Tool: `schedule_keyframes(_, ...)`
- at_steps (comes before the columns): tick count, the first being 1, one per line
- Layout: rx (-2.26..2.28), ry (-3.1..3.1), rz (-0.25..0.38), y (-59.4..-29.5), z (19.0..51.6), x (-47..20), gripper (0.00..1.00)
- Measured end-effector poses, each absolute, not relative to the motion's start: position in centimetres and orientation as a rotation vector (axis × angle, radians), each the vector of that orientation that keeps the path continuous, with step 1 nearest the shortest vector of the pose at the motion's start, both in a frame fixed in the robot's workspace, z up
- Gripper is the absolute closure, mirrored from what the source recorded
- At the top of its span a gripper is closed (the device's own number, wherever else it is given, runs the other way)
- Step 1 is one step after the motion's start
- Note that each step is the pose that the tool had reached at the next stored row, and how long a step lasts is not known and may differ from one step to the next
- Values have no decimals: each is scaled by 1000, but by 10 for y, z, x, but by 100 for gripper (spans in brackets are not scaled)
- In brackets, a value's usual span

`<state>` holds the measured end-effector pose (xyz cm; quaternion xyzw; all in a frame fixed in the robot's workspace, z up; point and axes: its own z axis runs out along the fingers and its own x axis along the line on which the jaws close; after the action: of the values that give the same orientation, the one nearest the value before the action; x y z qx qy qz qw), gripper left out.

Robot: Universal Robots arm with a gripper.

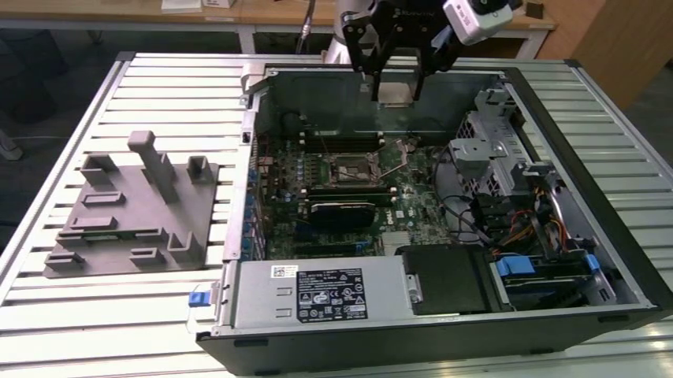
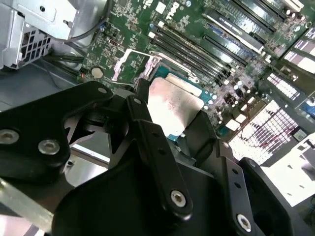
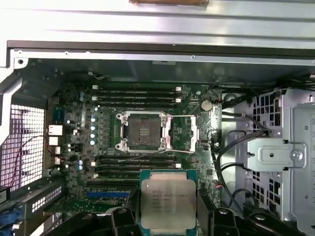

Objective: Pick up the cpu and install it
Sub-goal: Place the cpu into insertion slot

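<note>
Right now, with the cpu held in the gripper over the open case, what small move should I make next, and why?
Likely shift the cpu sideways toward the socket before lowering. The gripper holds it well above the motherboard, and in the first wrist view the open, empty socket appears offset from the chip.

cpu [image 3: 167,202]: bottom edge cut off by the frame in first wrist view, side edges under gripper [image 3: 167,196] fingers [image 3: 125,216]. Second wrist view: top washed out by glare, socket [image 2: 129,63] partly behind it. Exterior view: arm [image 1: 352,24] cropped at top.
</note>
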<state>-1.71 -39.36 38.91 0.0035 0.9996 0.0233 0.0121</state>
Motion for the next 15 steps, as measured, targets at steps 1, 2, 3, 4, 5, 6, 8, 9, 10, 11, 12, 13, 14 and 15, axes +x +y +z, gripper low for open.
schedule_keyframes(1, 38, 3116, 73, -394, 389, -17, 46)
schedule_keyframes(2, 66, 3115, 72, -394, 389, -17, 46)
schedule_keyframes(3, 94, 3114, 72, -394, 389, -17, 46)
schedule_keyframes(4, 123, 3113, 71, -394, 389, -17, 46)
schedule_keyframes(5, 151, 3111, 71, -394, 389, -17, 46)
schedule_keyframes(6, 179, 3109, 71, -394, 388, -17, 46)
schedule_keyframes(8, 225, 3105, 70, -394, 388, -18, 46)
schedule_keyframes(9, 238, 3104, 70, -393, 388, -19, 46)
schedule_keyframes(10, 248, 3103, 69, -393, 388, -21, 46)
schedule_keyframes(11, 259, 3102, 69, -393, 388, -23, 46)
schedule_keyframes(12, 268, 3101, 69, -393, 388, -25, 46)
schedule_keyframes(13, 278, 3100, 69, -393, 388, -27, 46)
schedule_keyframes(14, 290, 3099, 69, -393, 388, -28, 46)
schedule_keyframes(15, 307, 3097, 69, -393, 388, -29, 46)
